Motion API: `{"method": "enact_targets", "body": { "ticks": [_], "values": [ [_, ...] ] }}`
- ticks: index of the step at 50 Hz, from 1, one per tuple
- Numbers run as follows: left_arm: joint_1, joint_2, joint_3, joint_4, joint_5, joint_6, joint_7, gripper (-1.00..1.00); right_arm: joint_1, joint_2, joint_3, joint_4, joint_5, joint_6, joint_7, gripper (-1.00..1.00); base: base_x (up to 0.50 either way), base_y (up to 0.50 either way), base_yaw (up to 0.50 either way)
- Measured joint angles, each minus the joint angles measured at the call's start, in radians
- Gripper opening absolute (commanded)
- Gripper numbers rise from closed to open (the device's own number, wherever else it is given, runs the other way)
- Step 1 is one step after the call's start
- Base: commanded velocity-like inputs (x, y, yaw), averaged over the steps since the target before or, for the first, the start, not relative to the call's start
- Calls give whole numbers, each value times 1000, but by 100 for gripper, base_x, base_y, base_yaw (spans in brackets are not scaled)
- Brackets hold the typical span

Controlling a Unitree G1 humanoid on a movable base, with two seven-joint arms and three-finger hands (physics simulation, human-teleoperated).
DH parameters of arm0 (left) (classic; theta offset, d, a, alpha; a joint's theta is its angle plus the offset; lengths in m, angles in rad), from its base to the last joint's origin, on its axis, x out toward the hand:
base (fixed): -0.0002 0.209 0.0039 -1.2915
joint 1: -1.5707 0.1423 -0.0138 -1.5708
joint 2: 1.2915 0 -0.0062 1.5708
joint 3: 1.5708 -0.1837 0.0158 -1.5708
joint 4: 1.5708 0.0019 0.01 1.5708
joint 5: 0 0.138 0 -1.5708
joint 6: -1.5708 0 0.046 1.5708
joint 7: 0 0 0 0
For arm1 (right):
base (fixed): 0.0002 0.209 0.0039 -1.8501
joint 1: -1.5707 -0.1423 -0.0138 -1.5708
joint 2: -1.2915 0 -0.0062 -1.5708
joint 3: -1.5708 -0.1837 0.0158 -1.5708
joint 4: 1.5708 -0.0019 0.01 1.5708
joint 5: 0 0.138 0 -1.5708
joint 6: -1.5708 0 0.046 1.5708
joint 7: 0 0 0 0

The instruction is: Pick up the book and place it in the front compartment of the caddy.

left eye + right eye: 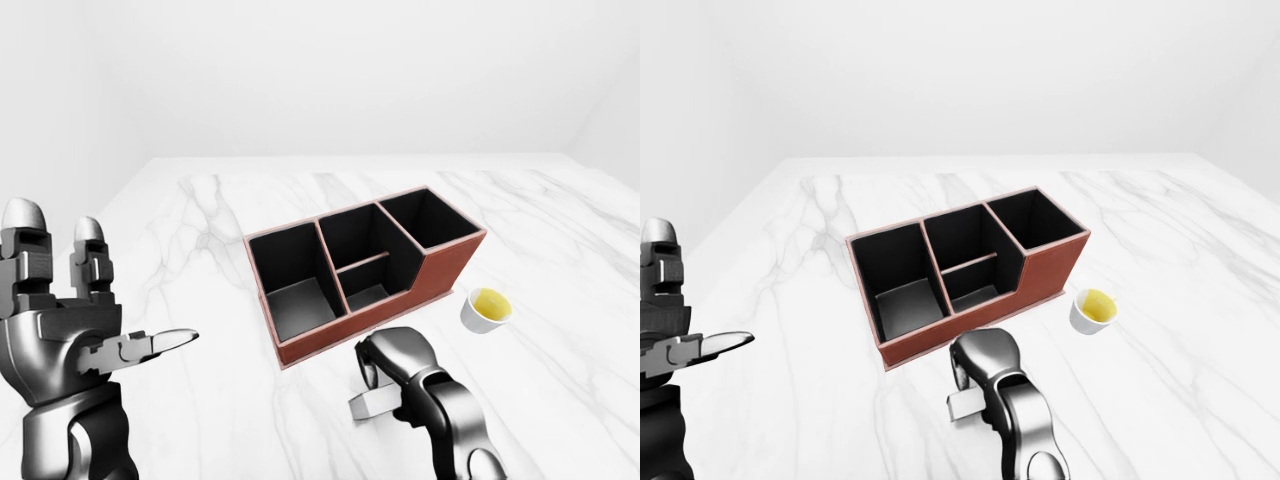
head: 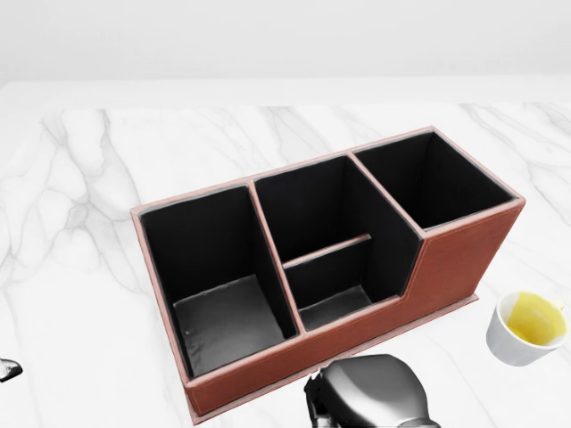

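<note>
The brown leather caddy (image 2: 464, 259) stands in the middle of the white marble table, its black compartments empty; the low small compartment (image 2: 335, 303) faces the bottom of the head view. Just below it my right hand (image 1: 368, 374) is curled downward, fingers closed over a small pale grey book (image 1: 370, 405) that pokes out to the left under the palm. The hand hides most of the book. My left hand (image 1: 105, 290) is raised at the far left of the left-eye view, open, fingers up and thumb out, holding nothing.
A white cup (image 2: 526, 328) with yellow contents sits right of the caddy, close to its lower right corner. The marble table (image 1: 200, 210) spreads wide on every side, with a pale wall behind it.
</note>
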Motion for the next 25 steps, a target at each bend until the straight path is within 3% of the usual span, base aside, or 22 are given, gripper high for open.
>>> {"method": "enact_targets", "body": {
  "ticks": [25],
  "values": [
    [5,-5,-4,-2,2,0,-7,100,-123,68,-48,-155,-121,0,0,-100,0,0,0]
  ]
}}
